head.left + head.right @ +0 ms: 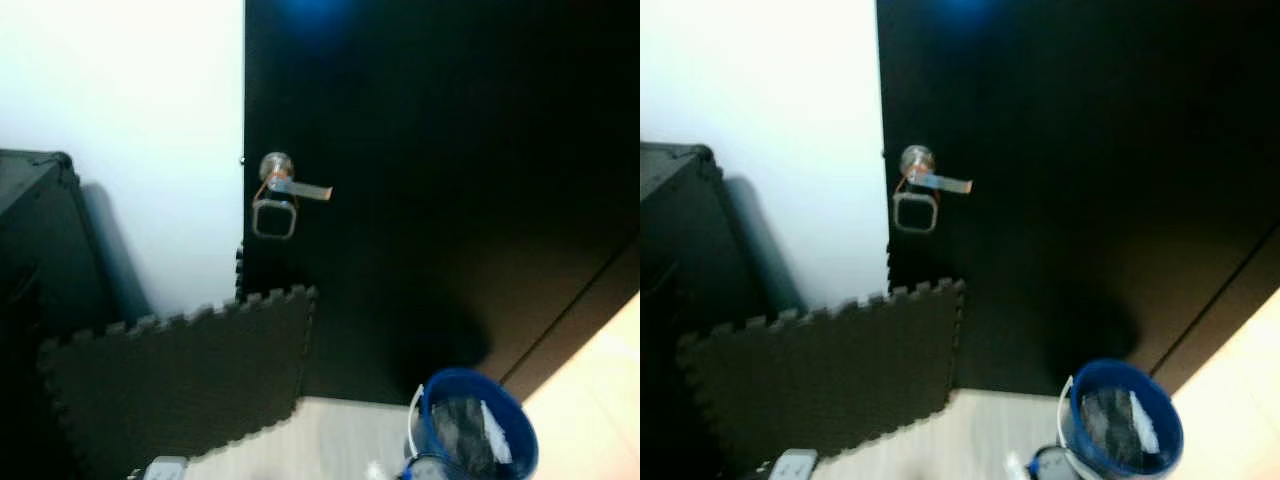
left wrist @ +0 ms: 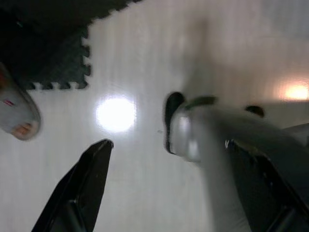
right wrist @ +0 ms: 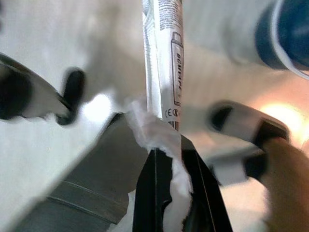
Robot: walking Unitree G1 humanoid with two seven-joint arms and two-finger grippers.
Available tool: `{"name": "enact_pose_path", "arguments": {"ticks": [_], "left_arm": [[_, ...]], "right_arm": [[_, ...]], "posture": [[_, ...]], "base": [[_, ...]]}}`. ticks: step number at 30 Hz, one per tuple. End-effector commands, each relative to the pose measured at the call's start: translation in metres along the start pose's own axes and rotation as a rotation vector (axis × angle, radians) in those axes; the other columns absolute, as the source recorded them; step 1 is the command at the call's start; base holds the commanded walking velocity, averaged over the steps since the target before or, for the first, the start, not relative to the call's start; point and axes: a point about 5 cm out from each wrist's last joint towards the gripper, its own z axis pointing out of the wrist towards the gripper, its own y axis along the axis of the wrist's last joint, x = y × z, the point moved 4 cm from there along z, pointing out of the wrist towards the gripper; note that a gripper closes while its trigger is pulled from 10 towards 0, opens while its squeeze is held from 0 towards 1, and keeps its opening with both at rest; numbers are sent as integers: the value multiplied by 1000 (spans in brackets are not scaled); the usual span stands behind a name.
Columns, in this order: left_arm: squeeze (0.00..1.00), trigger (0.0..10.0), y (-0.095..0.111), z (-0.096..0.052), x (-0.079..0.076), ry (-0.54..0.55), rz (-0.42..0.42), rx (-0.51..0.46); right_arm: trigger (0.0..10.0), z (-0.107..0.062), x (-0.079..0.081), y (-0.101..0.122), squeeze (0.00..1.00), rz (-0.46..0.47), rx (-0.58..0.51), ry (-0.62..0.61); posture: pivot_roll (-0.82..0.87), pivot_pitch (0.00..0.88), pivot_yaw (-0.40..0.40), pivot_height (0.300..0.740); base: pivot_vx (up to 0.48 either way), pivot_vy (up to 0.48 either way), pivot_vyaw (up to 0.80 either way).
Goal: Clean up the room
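Right gripper point(image 3: 166, 159) clamped on a printed wrapper point(image 3: 164, 63)
Light, limp, crinkly; pinch holds its torn end; left gripper point(image 2: 169, 159) hangs apart, over pale floor

A dark door point(image 1: 450, 200) carries a silver lever handle point(image 1: 290, 185) at ten o'clock. A black foam mat point(image 1: 180, 380) leans at seven o'clock against the white wall point(image 1: 130, 90).

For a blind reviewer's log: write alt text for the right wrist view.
The right gripper is shut on a white printed wrapper and torn tissue, held above a pale floor. A blue bucket sits at one corner, and a person's blurred feet stand on the right.
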Motion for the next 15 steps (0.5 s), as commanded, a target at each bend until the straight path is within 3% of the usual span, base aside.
{"name": "enact_pose_path", "arguments": {"ticks": [1,12,15], "left_arm": [[0,10000,0,1,-8,-22,7,5],[0,10000,2,1,-9,-21,5,-3],[0,10000,-1,1,-10,-21,3,0]], "right_arm": [[10000,-4,-14,-10,0,32,20,-39],[10000,-3,-13,-6,0,36,9,-40],[10000,-3,-14,5,0,64,-23,-41]], "posture": [[104,0,-110,740],[115,0,-118,740],[115,0,-119,740]], "base": [[292,0,0],[293,0,0],[289,0,-775]]}}
